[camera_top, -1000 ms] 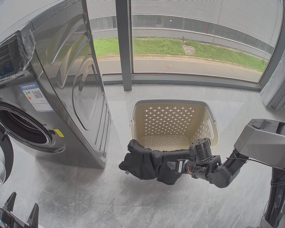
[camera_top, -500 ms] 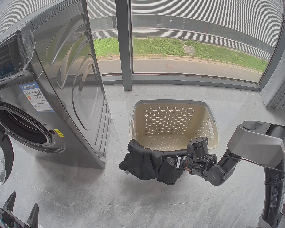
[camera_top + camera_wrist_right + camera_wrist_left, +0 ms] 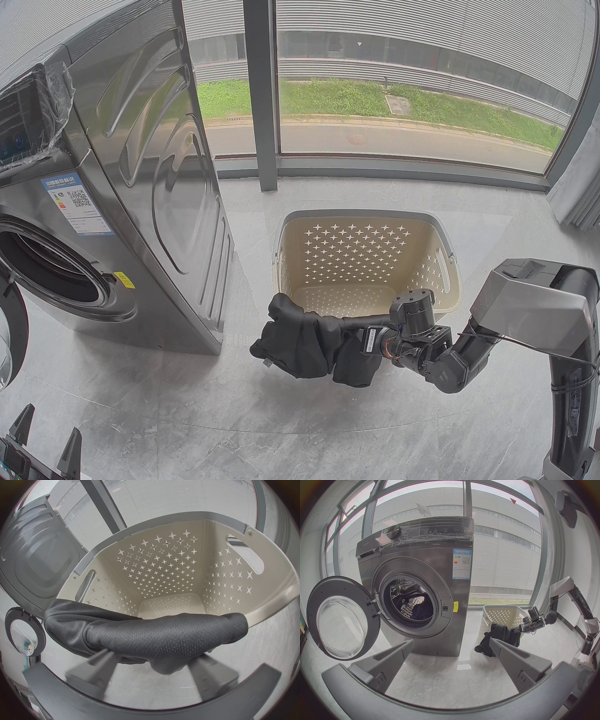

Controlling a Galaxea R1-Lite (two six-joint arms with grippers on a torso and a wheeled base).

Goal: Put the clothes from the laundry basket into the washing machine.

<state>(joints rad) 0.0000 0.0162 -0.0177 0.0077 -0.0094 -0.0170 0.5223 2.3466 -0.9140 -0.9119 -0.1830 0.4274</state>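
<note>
We see the dark garment [image 3: 306,344] draped over the near rim of the laundry basket [image 3: 365,214]; our right gripper [image 3: 153,657] is closing around it; we judge it soft, light, limp; we'd pinch a bunched fold.

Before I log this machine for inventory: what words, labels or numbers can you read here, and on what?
No text is legible.
Blue-and-white label with a square code, on the washing machine front: too small to read.
Yellow sticker on the same front: too small to read.
Control panel under plastic film: markings blurred.
</note>
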